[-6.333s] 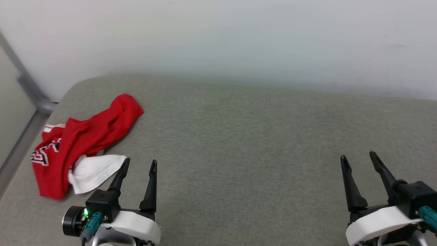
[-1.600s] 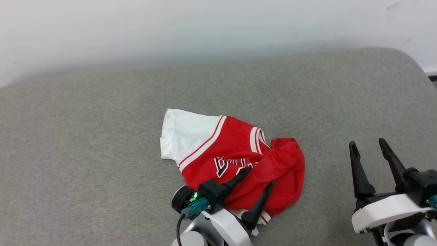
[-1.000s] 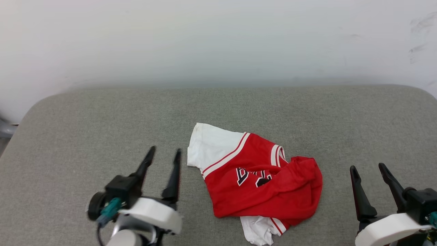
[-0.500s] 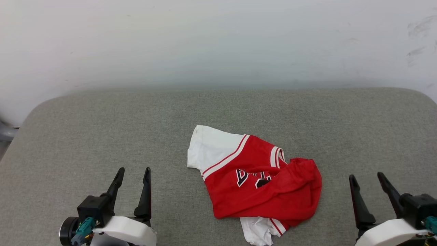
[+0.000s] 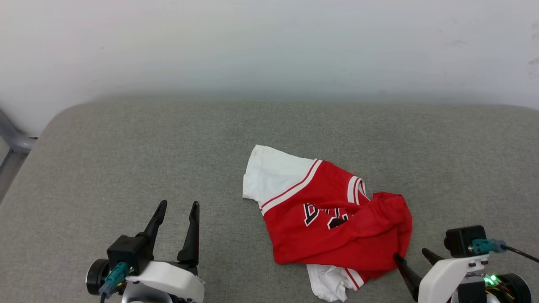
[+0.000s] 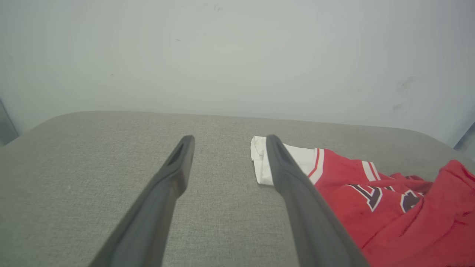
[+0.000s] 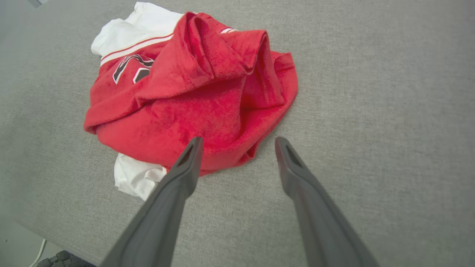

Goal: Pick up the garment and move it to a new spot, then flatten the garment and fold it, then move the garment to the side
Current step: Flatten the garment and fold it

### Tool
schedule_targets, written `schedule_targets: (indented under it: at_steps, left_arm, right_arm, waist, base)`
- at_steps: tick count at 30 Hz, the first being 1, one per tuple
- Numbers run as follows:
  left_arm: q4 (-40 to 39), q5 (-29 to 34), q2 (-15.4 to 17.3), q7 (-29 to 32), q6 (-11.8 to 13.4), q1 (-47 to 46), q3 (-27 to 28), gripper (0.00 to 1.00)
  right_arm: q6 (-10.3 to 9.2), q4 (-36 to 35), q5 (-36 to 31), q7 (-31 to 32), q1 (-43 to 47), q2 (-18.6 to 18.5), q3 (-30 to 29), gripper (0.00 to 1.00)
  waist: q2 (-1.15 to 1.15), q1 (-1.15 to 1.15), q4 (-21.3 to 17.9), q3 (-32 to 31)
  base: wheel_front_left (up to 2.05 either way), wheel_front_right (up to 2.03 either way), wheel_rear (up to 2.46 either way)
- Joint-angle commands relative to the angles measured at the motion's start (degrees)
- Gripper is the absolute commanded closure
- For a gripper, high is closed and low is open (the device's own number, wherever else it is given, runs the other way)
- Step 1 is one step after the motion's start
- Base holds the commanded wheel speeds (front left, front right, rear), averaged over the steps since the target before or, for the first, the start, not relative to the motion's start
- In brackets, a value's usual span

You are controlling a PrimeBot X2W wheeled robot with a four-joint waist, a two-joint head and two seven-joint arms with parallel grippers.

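Both are gaping empty: left gripper (image 5: 178,203) sitting at crumpled red jersey's (image 5: 337,227) 8 o'clock, right gripper (image 7: 238,140) hovering at 4 o'clock; flattening, folding pending.

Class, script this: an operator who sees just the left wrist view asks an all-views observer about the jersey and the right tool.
Operator: Where is the right tool?
Observer: The right tool is at the near right edge of the jersey, open and holding nothing.
Operator: What lies at the jersey's near side?
Observer: A second white sleeve pokes out from under the bunched red cloth there.
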Motion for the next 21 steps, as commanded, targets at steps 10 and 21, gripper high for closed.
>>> schedule_targets:
  at_steps: [10,21]
  left_arm:
    - [0.9,1.8,-2.64,-0.15,-3.15,-5.2,0.04,0.0]
    - [2.12,3.67,-4.63,-0.15,-5.54,-7.23,-0.1,0.0]
  right_arm:
    - [-0.04,4.85,6.31,9.11,-9.19,-6.47,7.79,0.91]
    - [-0.04,5.22,5.83,2.7,-20.53,-9.62,8.25,1.0]
  waist:
    - [0.0,0.0,4.44,5.92]
    - [0.0,0.0,6.33,7.58]
  base:
    - [0.0,0.0,0.0]
    - [0.0,0.0,0.0]
